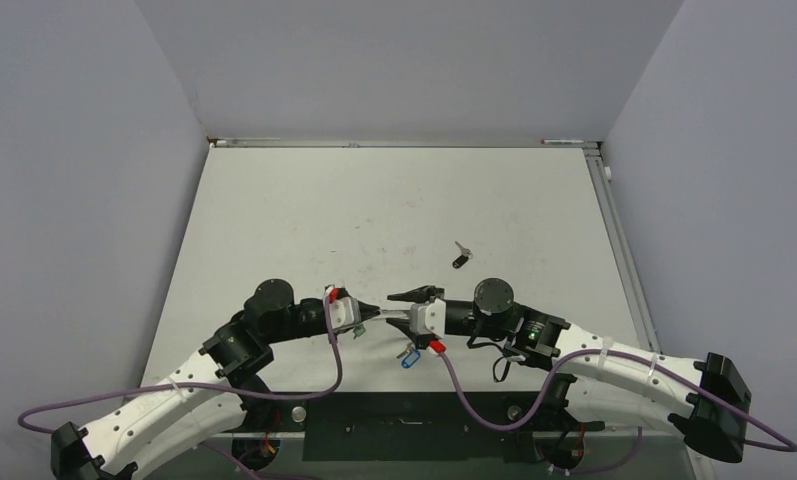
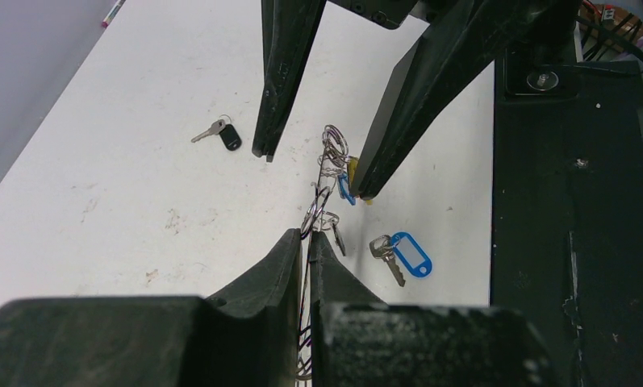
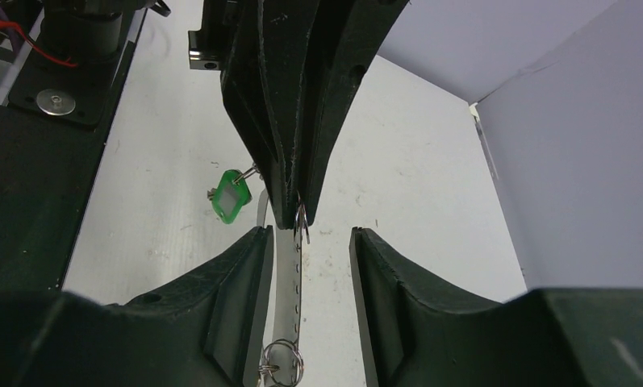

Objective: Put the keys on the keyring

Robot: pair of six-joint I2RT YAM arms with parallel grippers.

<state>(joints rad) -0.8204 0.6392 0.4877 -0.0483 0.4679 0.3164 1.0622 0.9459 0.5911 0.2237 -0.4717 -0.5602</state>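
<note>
My left gripper [image 2: 310, 239] is shut on the keyring [image 2: 324, 179], a thin grey wire that runs out from between its fingertips. Small split rings [image 2: 334, 145] with yellow and blue tags [image 2: 348, 184] hang on the wire's far end. My right gripper [image 3: 310, 232] is open, and the keyring [image 3: 290, 274] passes between its fingers untouched. It faces the left gripper [image 1: 374, 313] tip to tip. A green-tagged key [image 3: 229, 195] dangles beside the left gripper's fingers. A blue-tagged key [image 2: 402, 254] and a black-headed key [image 2: 223, 134] lie loose on the table.
The black base plate [image 2: 568, 218] borders the white table [image 1: 304, 220] at the near edge. Grey walls enclose the table on three sides. The black-headed key [image 1: 460, 257] lies just beyond the right gripper [image 1: 399, 306], and the blue-tagged key [image 1: 409, 357] lies under the grippers.
</note>
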